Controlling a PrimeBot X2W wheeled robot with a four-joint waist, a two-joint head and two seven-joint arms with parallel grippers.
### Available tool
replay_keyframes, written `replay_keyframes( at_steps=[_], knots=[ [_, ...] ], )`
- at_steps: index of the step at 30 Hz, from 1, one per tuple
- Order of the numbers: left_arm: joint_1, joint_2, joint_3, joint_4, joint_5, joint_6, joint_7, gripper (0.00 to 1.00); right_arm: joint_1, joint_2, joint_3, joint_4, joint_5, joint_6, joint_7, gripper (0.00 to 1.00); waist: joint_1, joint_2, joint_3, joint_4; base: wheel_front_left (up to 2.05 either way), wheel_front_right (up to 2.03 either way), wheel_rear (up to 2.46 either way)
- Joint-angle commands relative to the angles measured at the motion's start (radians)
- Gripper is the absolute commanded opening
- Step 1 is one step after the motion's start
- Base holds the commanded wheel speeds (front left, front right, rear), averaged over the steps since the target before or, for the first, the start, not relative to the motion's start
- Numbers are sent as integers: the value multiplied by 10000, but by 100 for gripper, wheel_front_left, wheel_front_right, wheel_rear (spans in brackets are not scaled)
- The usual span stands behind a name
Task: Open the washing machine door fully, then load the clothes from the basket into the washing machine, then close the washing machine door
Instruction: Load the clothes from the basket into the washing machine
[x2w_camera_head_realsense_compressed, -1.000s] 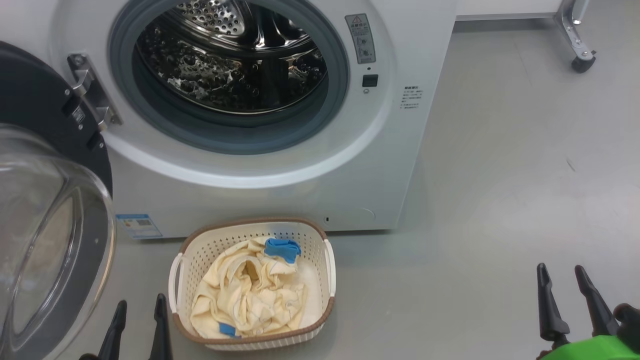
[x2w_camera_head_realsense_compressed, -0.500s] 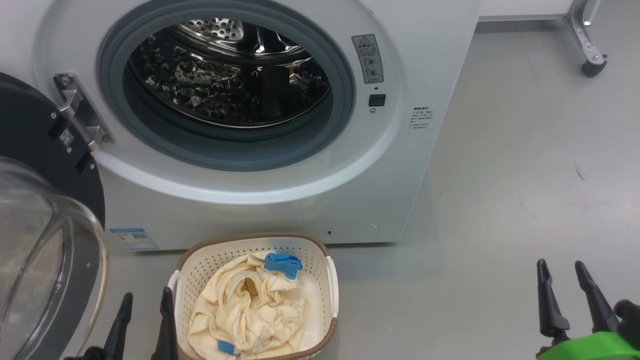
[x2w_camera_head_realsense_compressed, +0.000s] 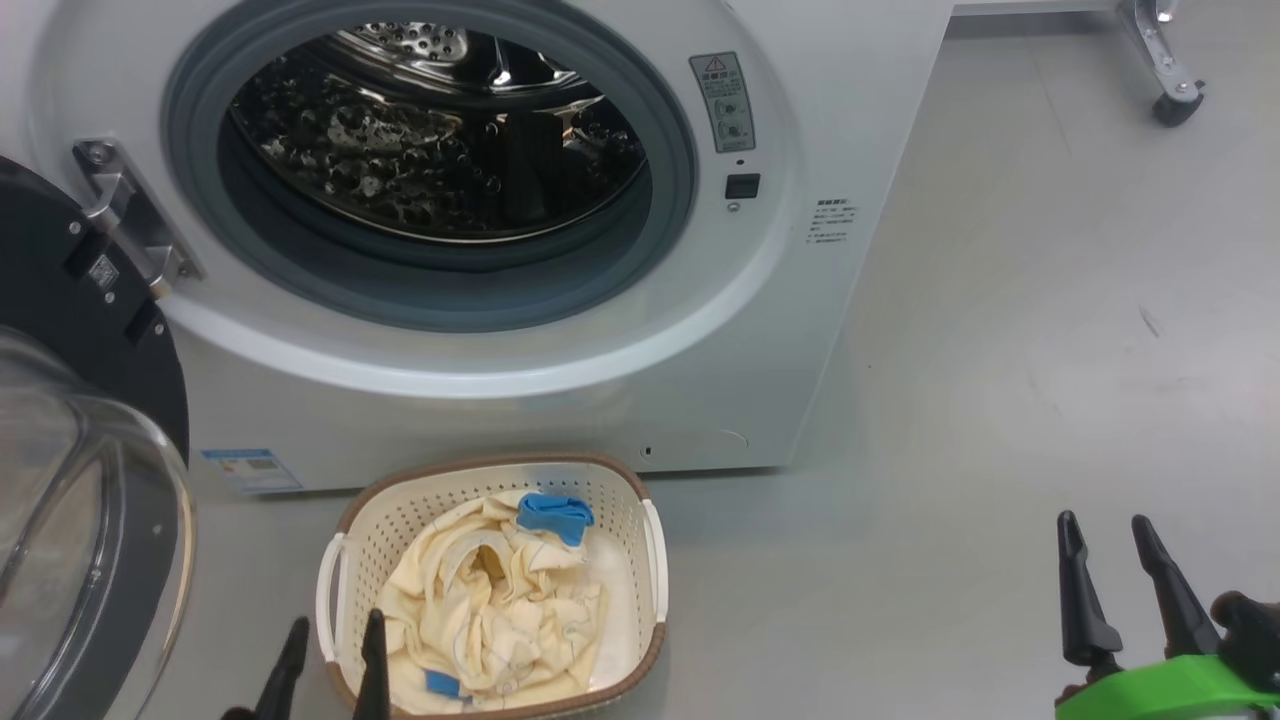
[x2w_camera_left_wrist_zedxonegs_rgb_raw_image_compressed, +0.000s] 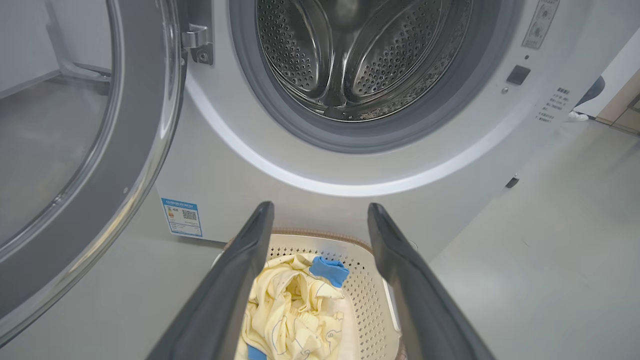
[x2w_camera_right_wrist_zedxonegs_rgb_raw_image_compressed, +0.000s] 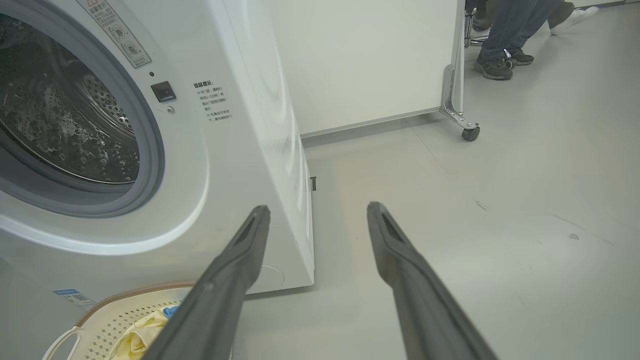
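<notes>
Cream-yellow clothes (x2w_camera_head_realsense_compressed: 490, 610) fill the basket (x2w_camera_head_realsense_compressed: 490, 463) just ahead of the left gripper (x2w_camera_head_realsense_compressed: 335, 622), fingers apart, apparently over its rim; the right gripper (x2w_camera_head_realsense_compressed: 1104, 520), also apart, sits well aside.

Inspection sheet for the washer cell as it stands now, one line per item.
Surface: grey floor, bare apart from a few small scuff marks.
Job's things: washing machine door stands open at the left; washing machine drum looks empty; basket on the floor in front of the machine, clothes heaped inside, a blue piece on top.
Clutter: nothing seen.
Grippers: left gripper open at the basket's near left rim, holding nothing; right gripper open over bare floor to the right.
Cables: nothing seen.
Surroundings: white wheeled panel beside the machine; a person's legs beyond it.
</notes>
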Motion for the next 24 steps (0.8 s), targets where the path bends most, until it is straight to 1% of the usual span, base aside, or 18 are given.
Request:
replay_keyframes(
  at_steps=[1, 3, 5, 6, 13, 18, 24],
  knots=[
    [-429, 41, 149, 107, 160, -9, -68, 100, -489, -96, 231, -275, 59, -29, -95, 100, 0, 0, 200, -96, 0, 0, 0],
    [-872, 41, -119, 780, 275, -44, -68, 100, -666, -34, 358, -264, 118, -29, -95, 100, 0, 0, 602, -242, 0, 0, 0],
    [-1263, 41, -301, 1222, 334, -69, -68, 100, -857, 7, 458, -257, 165, -29, -95, 100, 0, 0, 948, -380, 0, 0, 0],
    [-1263, 41, -301, 1222, 334, -69, -68, 100, -857, 7, 458, -257, 165, -29, -95, 100, 0, 0, 948, -380, 0, 0, 0],
    [-2864, 92, -773, 2873, 531, -167, -5, 100, -1648, 164, 760, -170, 375, -29, -95, 100, 0, 0, 2301, -941, 0, 0, 0],
    [-3877, 193, -937, 4012, 409, -224, 383, 100, -2088, 240, 909, -84, 514, -29, -95, 100, 0, 0, 2975, -1208, 0, 0, 0],
    [-4911, 415, -1140, 5317, 500, -249, 713, 100, -2514, 274, 1058, -15, 606, -29, -95, 100, 0, 0, 3499, -1410, 0, 0, 0]
  ],
)
